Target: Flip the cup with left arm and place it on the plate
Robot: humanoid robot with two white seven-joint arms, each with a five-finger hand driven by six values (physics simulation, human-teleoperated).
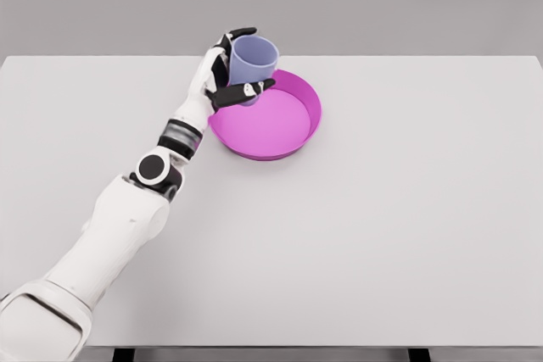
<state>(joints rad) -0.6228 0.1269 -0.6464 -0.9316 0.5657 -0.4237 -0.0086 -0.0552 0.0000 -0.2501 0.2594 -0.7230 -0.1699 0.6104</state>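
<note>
Cup (254, 61) upright, mouth up, pinched in left hand (222, 74) over plate's (310, 120) far-left rim near table's (407, 235) far edge; seemingly not yet resting; lowering rightward onto plate floor remains.

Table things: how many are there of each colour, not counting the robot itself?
Lavender-blue: 1, the plastic cup, held upright in the left robot hand over the plate's rim.
Magenta: 1, the round shallow plate on the white table.
Total: 2
</note>
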